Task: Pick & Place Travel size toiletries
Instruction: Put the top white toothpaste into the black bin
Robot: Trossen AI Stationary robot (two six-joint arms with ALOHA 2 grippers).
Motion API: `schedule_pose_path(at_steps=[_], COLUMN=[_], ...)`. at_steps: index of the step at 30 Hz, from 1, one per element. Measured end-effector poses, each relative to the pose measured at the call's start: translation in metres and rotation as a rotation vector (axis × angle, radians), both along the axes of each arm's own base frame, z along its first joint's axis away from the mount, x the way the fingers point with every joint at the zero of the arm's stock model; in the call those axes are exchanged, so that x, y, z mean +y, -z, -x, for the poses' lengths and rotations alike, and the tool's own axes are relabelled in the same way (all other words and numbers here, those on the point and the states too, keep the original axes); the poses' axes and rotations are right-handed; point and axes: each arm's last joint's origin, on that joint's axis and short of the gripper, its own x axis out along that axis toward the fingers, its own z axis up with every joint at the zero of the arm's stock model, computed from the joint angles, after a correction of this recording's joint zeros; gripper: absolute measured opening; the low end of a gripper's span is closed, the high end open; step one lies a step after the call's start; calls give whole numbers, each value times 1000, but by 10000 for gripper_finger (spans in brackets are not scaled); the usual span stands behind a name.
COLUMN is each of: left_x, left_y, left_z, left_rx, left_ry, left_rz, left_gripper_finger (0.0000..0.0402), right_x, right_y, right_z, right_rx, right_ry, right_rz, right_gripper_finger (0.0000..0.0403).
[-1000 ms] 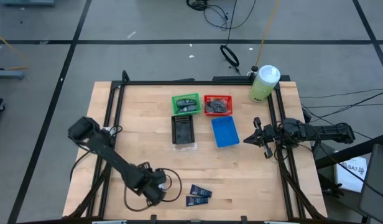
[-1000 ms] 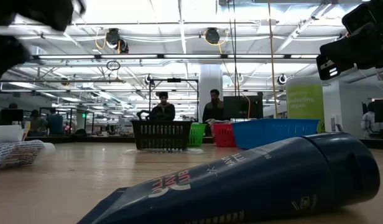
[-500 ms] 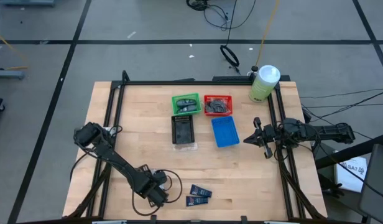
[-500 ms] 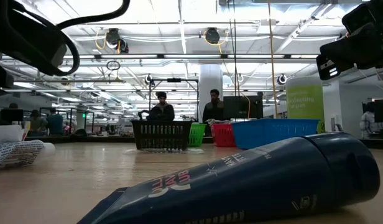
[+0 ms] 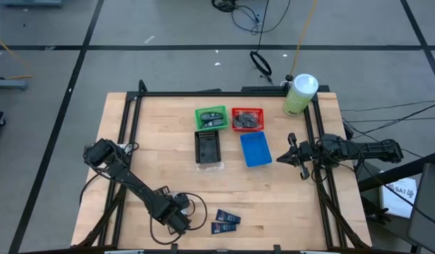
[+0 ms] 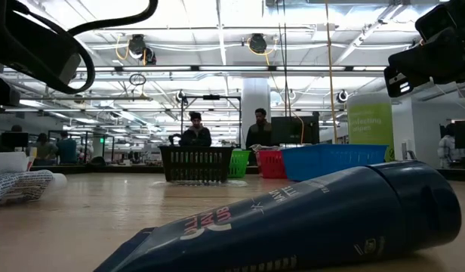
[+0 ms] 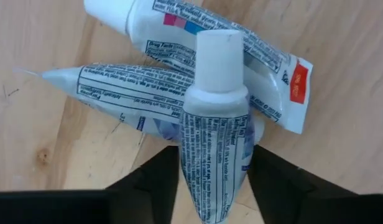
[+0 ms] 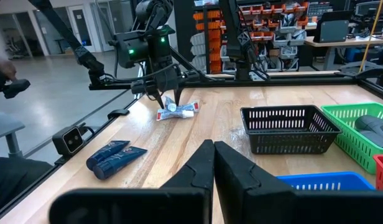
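1. The bench (image 7: 42, 130) is pale wood with visible grain, smooth.
2. The tubes (image 7: 213, 124) look like soft printed plastic with a slight sheen; their caps are smooth white plastic.
3. The baskets (image 8: 290, 127) are plastic mesh.
4. The navy tube (image 6: 308, 215) is matt.

Even overhead light falls on the bench (image 5: 274, 190) in the high view, with only soft, short shadows under the arms. In the low view the bright ceiling light strips (image 6: 217, 72) glare against a dim foreground, so the navy tube (image 6: 308, 215) lying close to the lens reads dark and slightly soft, and the arm parts at the upper corners are silhouettes. The left wrist view is bright and sharp on the white tubes (image 7: 213, 124), while the claw fingers (image 7: 148, 183) at its lower edge are featureless black.
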Motion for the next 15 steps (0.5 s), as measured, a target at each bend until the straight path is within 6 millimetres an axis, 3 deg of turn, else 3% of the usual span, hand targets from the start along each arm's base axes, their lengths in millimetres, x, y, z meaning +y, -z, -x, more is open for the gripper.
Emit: schedule_pose_path(at_steps=[15], left_x=[0], left_y=[-1], left_z=[0], left_rx=[-6], left_ry=[56], left_rz=[3], left_gripper_finger=[58], right_x=[0], right_y=[0], right_z=[0], right_rx=[0], right_ry=[1], right_rz=[0], right_gripper_finger=[4])
